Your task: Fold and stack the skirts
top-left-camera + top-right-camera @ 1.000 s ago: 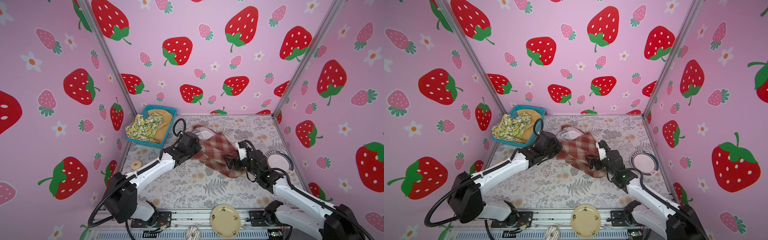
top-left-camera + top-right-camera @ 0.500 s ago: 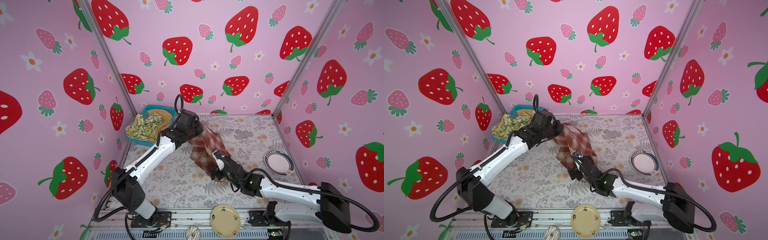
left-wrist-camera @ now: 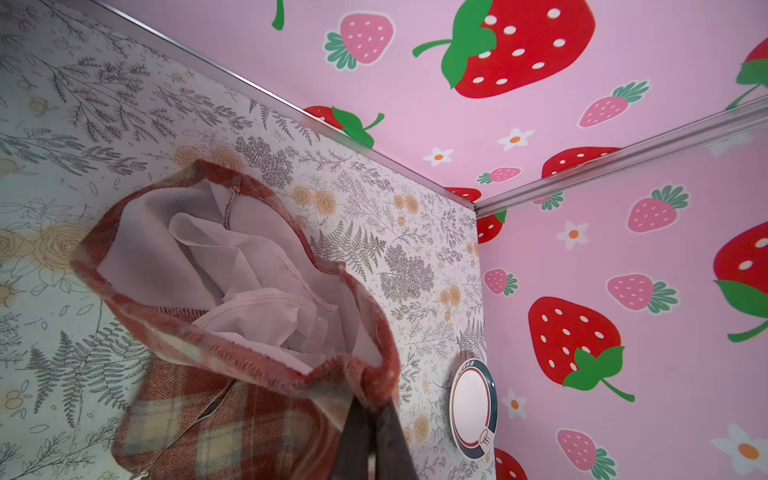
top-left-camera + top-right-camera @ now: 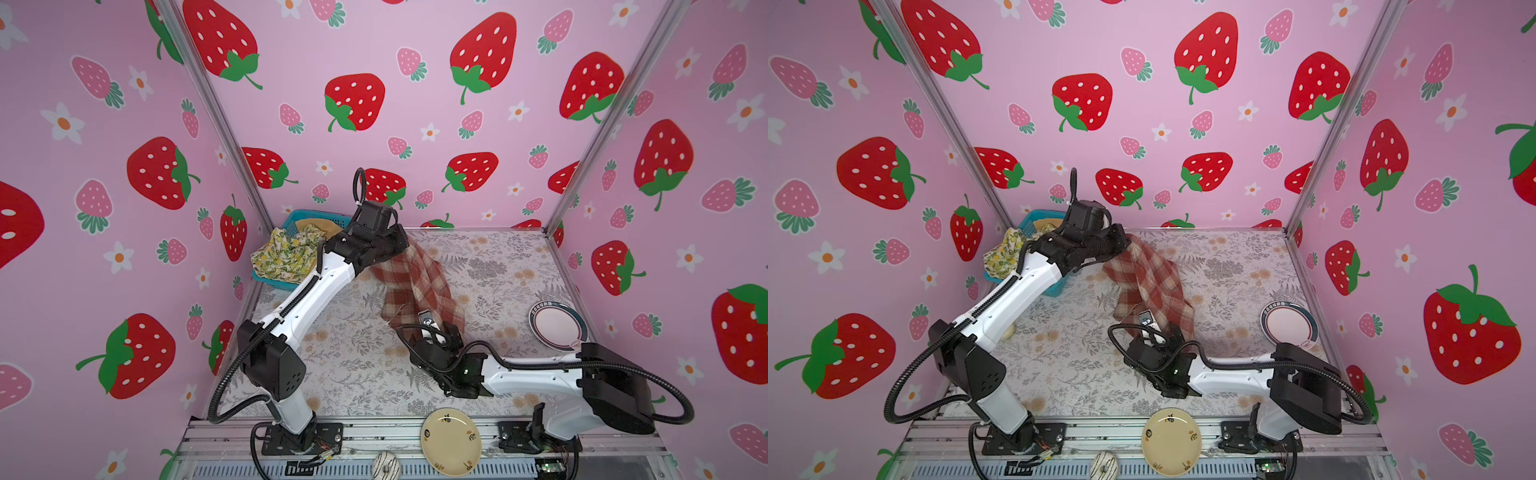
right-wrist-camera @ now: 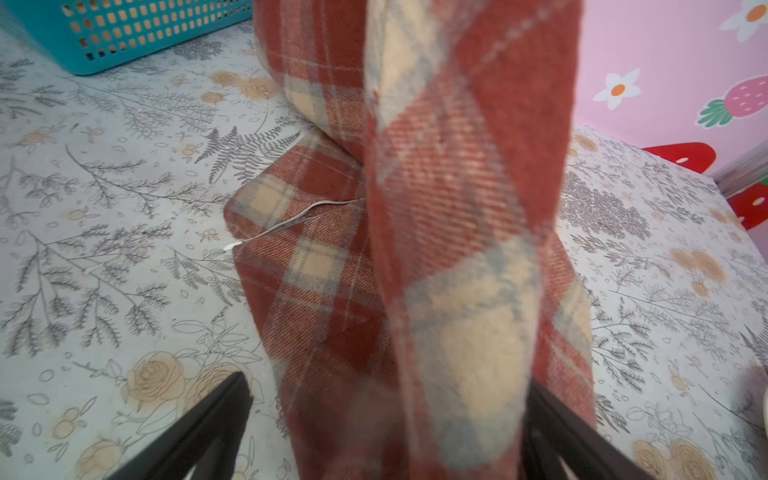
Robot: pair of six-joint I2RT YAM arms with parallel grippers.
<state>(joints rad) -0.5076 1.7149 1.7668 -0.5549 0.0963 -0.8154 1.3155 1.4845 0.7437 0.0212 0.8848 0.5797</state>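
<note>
My left gripper (image 4: 400,248) (image 3: 370,401) is shut on the hem of the red-and-cream plaid skirt (image 4: 415,282) (image 4: 1146,282) (image 3: 232,419), holding it up so it hangs with its lower end resting on the table. The pale lining shows inside the hem opening. My right gripper (image 4: 438,323) (image 5: 386,382) is open at the skirt's (image 5: 457,208) lower end, its fingers standing on either side of the hanging cloth. The lemon-print skirt (image 4: 286,255) (image 4: 1003,255) drapes over the blue basket (image 4: 299,216) (image 5: 124,33) at the back left. The mustard-yellow skirt (image 4: 316,227) lies inside the basket.
A pink plate with a dark rim (image 4: 555,322) (image 3: 473,407) lies by the right wall. A cream plate (image 4: 451,440) and a striped round thing (image 4: 384,465) sit on the front rail. A small pale ring (image 4: 1007,332) lies under the left arm. Walls close three sides.
My left gripper has lifted the plaid skirt up off the table and toward the back. My right arm has swung in from the right to the skirt's hanging lower end.
</note>
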